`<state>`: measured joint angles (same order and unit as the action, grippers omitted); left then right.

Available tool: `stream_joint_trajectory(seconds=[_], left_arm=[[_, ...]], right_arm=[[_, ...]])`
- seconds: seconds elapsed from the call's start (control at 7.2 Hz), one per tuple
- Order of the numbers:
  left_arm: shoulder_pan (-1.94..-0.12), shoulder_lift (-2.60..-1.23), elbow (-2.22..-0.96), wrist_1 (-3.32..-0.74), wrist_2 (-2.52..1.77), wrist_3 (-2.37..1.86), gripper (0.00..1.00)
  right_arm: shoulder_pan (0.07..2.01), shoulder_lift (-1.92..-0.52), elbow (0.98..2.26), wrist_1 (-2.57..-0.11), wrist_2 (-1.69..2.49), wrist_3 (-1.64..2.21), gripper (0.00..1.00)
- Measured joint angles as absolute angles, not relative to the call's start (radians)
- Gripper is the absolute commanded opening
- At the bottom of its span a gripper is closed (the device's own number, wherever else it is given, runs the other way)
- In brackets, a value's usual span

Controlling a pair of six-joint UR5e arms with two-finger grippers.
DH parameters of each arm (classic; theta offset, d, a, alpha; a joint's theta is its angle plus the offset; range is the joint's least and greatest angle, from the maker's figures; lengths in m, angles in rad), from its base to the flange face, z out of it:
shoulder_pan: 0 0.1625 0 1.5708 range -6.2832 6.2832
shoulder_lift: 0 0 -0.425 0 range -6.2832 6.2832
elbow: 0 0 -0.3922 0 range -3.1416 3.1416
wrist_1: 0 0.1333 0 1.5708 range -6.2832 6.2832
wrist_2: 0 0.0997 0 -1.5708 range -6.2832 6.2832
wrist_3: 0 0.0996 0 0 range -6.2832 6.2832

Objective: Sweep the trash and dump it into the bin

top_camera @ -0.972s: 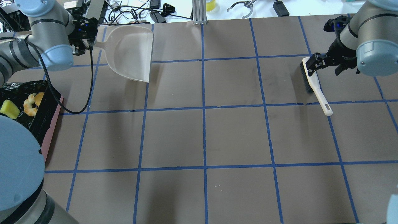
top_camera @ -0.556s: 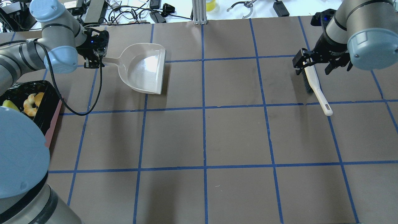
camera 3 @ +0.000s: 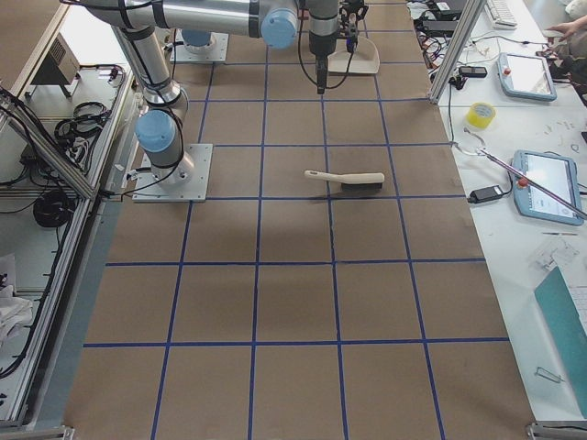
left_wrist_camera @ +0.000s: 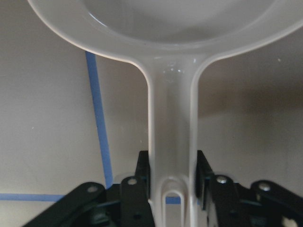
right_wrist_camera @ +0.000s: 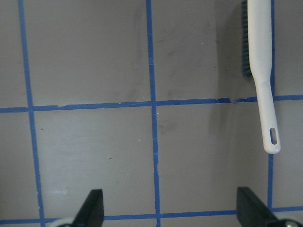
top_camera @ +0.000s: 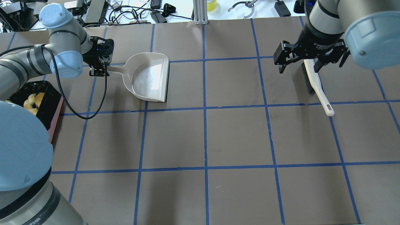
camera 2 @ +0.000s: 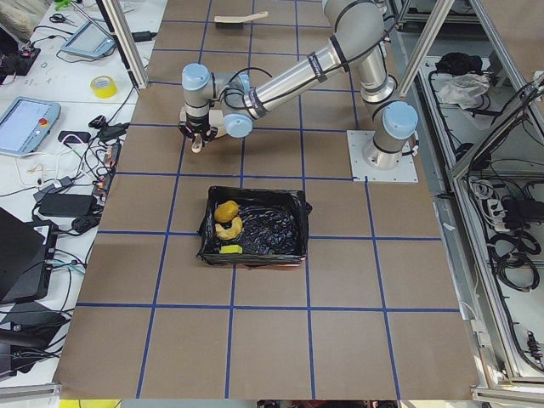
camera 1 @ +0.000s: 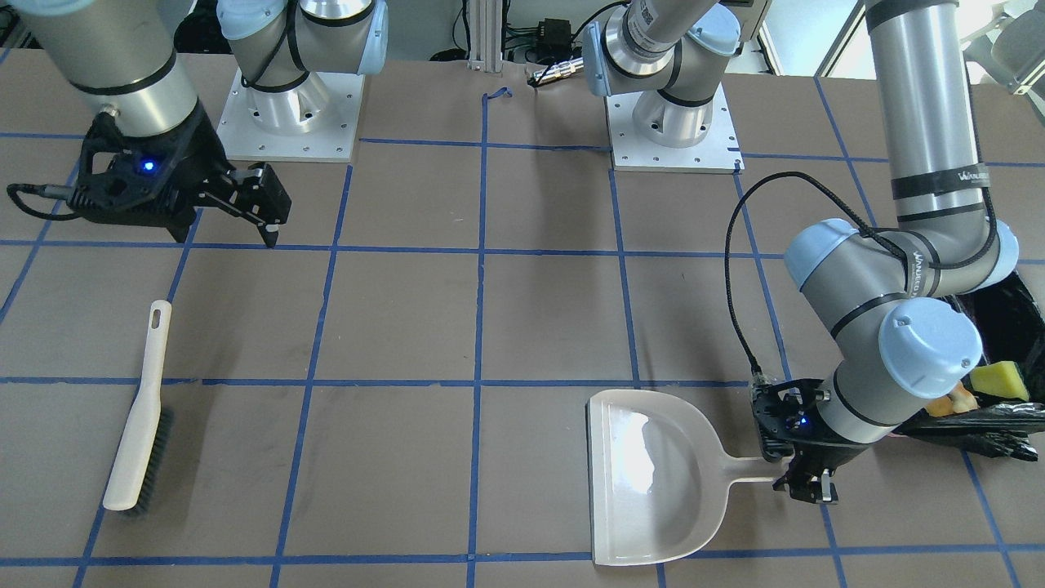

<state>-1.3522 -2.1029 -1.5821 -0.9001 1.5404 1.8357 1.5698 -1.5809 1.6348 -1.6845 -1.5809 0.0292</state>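
Observation:
My left gripper [top_camera: 99, 67] is shut on the handle of the flat white dustpan [top_camera: 150, 78], which lies level on the table at the far left; the wrist view shows the fingers [left_wrist_camera: 142, 184] clamping the handle [left_wrist_camera: 173, 118]. The pan is empty [camera 1: 653, 482]. My right gripper [top_camera: 298, 62] is open and empty, high up, to the left of the white brush [top_camera: 317, 86], which lies loose on the table [right_wrist_camera: 262, 71]. The bin [camera 2: 293, 246], pink with a black bag, holds the potato lump [camera 2: 226, 210], the crescent slice [camera 2: 228, 228] and the yellow sponge piece [camera 2: 229, 250].
Blue tape lines grid the brown table. Cables and devices [top_camera: 125, 12] and a metal post [top_camera: 200, 12] sit past the far edge. The arm bases [camera 1: 286, 114] [camera 1: 673, 122] stand on the robot's side. The bin [top_camera: 51, 103] is at the left edge.
My left arm has turned the dustpan level and brought it down and to the right onto the table. My right gripper has moved left, away from the brush, which has not moved.

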Motion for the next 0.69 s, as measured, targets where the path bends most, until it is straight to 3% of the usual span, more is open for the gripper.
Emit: stream_joint_trajectory(seconds=[0.28, 0.69], left_arm=[[-1.403, -2.051, -1.602, -0.907, 1.551, 1.746, 0.96], [-1.510, -1.866, -1.609, -1.046, 1.593, 1.400, 0.97]], right_arm=[[1.611, -1.592, 1.587, -1.656, -1.571, 0.049, 1.00], [1.617, -1.593, 1.477, -1.457, -1.574, 0.053, 1.00]])
